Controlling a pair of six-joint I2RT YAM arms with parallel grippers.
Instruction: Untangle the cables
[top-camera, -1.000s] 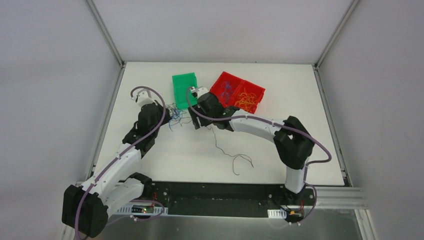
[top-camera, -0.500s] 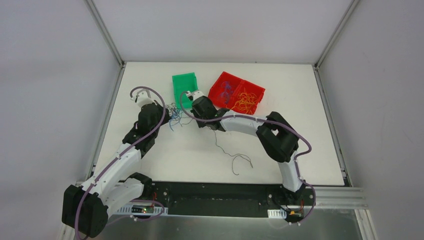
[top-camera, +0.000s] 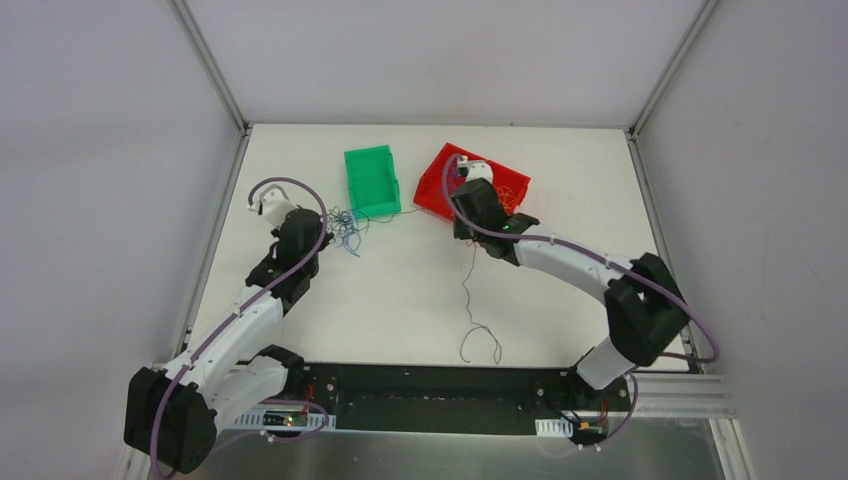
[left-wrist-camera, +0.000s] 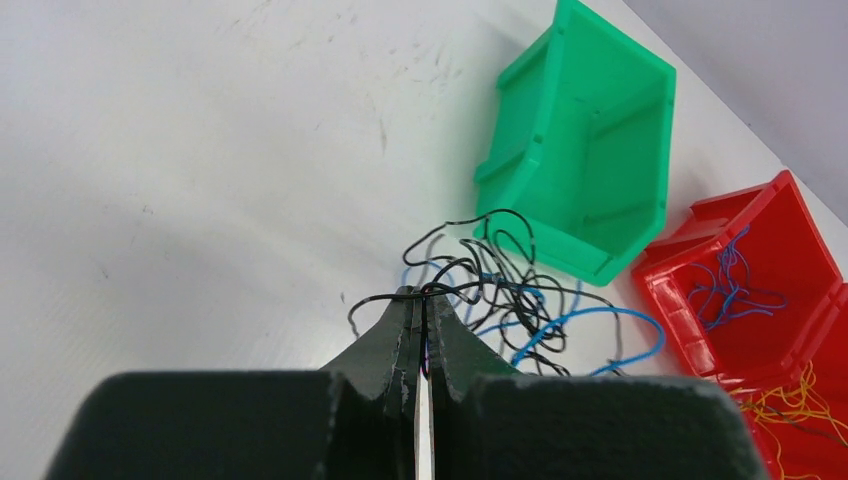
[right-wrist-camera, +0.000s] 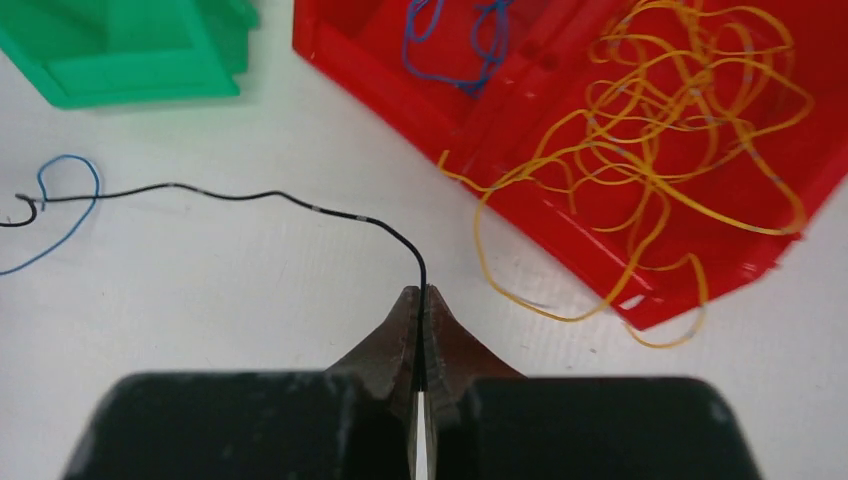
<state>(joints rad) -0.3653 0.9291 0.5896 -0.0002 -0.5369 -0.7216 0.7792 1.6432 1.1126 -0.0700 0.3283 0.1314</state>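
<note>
From above, the left gripper (top-camera: 328, 226) is pinching the bunch of cables (top-camera: 347, 228) above the surface (top-camera: 420, 290) beside the green bin (top-camera: 370, 180), and the right gripper (top-camera: 457, 226) is hovering by the red bin (top-camera: 432, 190).

From the left wrist, the left gripper (left-wrist-camera: 420, 300) is squeezing shut on dark strands of the bunch of cables (left-wrist-camera: 500, 290).

From the right wrist, the right gripper (right-wrist-camera: 420, 295) is nipping one black cable (right-wrist-camera: 250, 195) that is stretching away leftward. Yellow cables (right-wrist-camera: 650, 130) are spilling over the bin's edge nearby. I think a hard pull may tighten the knot, or the thin cable may slip out.
</note>
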